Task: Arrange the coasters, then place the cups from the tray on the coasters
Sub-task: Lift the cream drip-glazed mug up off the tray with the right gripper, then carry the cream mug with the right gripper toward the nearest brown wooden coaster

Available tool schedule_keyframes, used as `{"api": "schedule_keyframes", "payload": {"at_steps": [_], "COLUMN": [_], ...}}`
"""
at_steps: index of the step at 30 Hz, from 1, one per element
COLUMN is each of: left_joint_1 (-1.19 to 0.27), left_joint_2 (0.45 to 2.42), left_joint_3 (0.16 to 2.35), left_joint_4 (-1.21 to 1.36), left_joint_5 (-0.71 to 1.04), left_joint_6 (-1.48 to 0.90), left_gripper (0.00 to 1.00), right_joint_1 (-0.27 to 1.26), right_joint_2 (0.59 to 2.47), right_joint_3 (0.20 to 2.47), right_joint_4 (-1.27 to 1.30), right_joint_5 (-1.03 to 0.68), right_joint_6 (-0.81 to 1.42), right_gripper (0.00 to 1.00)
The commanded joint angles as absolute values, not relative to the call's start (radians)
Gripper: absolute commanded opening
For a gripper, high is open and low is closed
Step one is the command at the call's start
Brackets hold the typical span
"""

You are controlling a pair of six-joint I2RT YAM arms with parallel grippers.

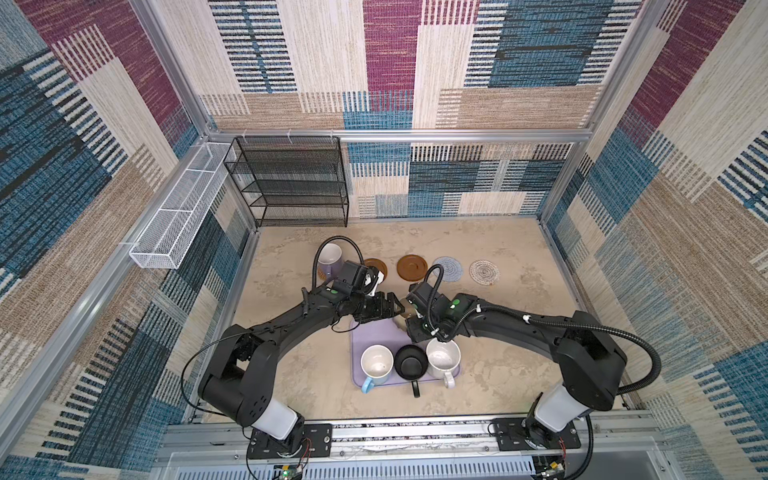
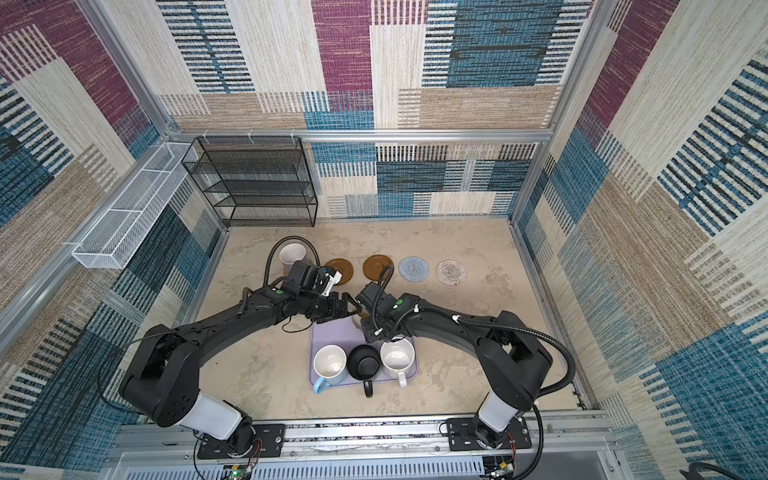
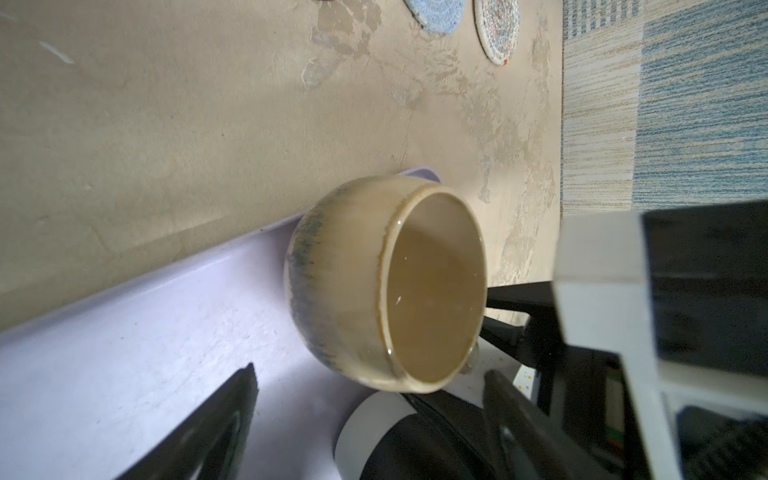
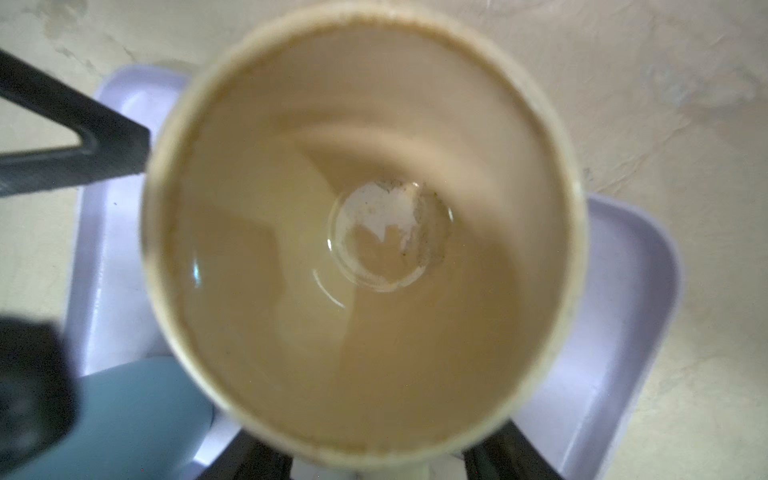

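Between right tool [image 4: 380, 455] fingers, beige cup [image 4: 365, 232] handle; tray [image 4: 623, 299] beneath.

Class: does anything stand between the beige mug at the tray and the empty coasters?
Yes, on one path. In both top views the open left gripper sits beside the beige mug, across the line to the left brown coaster, which its wrist partly hides. The other brown coaster, grey-blue coaster and whitish coaster lie uncovered.
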State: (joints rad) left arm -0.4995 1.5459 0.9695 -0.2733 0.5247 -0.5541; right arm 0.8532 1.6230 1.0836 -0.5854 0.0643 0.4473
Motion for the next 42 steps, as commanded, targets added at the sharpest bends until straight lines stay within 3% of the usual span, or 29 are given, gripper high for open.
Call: {"api": "schedule_keyframes", "payload": {"at_steps": [1,3,4,10,27,33,42], "left_joint_1": [-0.5,-0.5,-0.5,-0.5,-0.5,-0.5,-0.497], "left_joint_2": [1.548,1.554,1.553,1.548,1.513,1.496,1.457], "left_joint_3": [0.977,0.978,0.98,0.982,0.969,0.956,0.936], "left_joint_4": [-0.26,-0.26,-0.263,-0.266,-0.274,-0.263,-0.227], "left_joint_5": [0.515,0.516,0.514,0.515,0.508,0.504,0.482], "left_joint_6": [-0.543,-0.543,-0.543,-0.544,-0.544,-0.552,-0.588], "left_gripper": [0.88,0.88,0.88,0.88,0.87,0.87,0.88], "right_joint_1": [0.853,0.853,0.853,0.852,0.853,0.852,0.853], "right_joint_2": [1.614,1.621,1.625,1.617,1.628,1.601,1.531], "right_joint_3": [1.082,1.085,1.087,1.072,1.091,1.084,1.048], "right_joint_4": [-0.519,-0.521,-0.522,-0.518,-0.535,-0.531,-0.489], "right_joint_5": [0.114,0.117,0.11,0.106,0.105,0.097,0.127], "right_joint_6": [0.418,0.408,0.401,0.403,0.373,0.37,0.357], "right_gripper": [0.6,0.56,0.49,0.42,0.06,0.0,0.0]}}
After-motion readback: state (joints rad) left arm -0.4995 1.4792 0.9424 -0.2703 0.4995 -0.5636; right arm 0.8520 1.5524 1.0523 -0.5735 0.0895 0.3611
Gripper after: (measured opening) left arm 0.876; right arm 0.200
